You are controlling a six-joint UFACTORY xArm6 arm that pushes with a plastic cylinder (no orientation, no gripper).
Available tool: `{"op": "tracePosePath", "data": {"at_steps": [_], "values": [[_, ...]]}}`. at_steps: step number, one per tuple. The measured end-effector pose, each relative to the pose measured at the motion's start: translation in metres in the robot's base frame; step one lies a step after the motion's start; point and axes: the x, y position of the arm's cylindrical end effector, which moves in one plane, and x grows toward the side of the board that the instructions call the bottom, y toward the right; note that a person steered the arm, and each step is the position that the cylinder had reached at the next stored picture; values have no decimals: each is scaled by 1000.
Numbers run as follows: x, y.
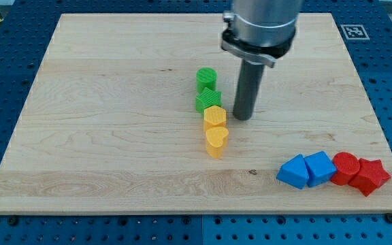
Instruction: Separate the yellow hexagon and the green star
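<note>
On the wooden surface (pixel 114 102) a tight column runs from the view's top: green cylinder (pixel 206 78), green star (pixel 208 101), yellow hexagon (pixel 214 116), yellow heart (pixel 216 141), each touching the next. My tip (pixel 242 117) stands just right of the hexagon; there are no fingers. Bottom right sit two blue blocks (pixel 307 169), a red cylinder (pixel 346 167) and a red star (pixel 369 175).

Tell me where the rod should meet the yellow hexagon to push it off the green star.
There is no gripping here: my tip only pushes. Contact the yellow hexagon on its right face, the side my tip already stands beside, and probably push toward the view's left. The green star touches it above and the yellow heart below, so only its sides are free.
</note>
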Motion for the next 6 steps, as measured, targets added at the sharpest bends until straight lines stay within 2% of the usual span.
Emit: {"op": "tracePosePath", "data": {"at_steps": [1,3,4,5,6], "values": [[0,-2],[0,-52],[-8,-52],[-67,-52],[-84,-52]]}}
